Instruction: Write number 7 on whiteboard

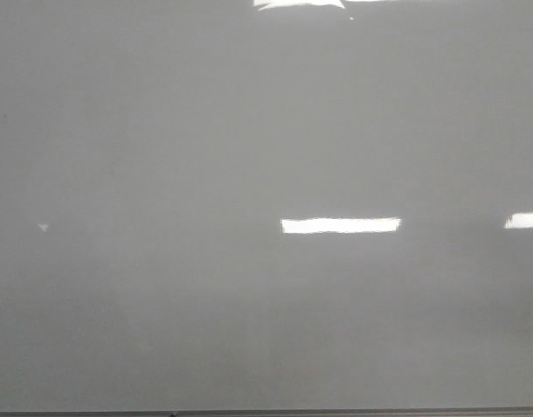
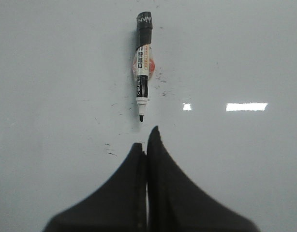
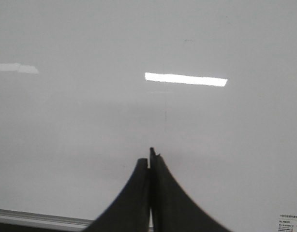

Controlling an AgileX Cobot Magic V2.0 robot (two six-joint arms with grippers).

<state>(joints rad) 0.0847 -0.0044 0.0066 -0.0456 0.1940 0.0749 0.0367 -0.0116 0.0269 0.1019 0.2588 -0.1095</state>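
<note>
The whiteboard (image 1: 162, 130) is being seen as a glossy grey surface filling the whole front view, with bright rectangular light reflections (image 1: 340, 226) being thrown across it and a thin dark edge being shown along the bottom. No arm is being shown in that view, and no drawn figure can be made out there; the number 7 is not being seen in any of the three views.

In the left wrist view, the board (image 2: 51, 58) is being faced by the left gripper (image 2: 147, 137), whose two dark fingers (image 2: 163, 174) are being held pressed together with nothing between them. Just beyond the fingertips, apart from them, a marker (image 2: 142, 67) is lying flat on the board, uncapped, with its black tip pointing toward the gripper and its black end pointing away. Small dark scuff marks (image 2: 160, 82) are being seen scattered on the surface around it.

In the right wrist view, the right gripper (image 3: 151, 157) is likewise being held closed on nothing over bare board (image 3: 66, 121), with the board's pale frame edge (image 3: 37, 217) and a small printed label (image 3: 289, 223) being seen near it.
</note>
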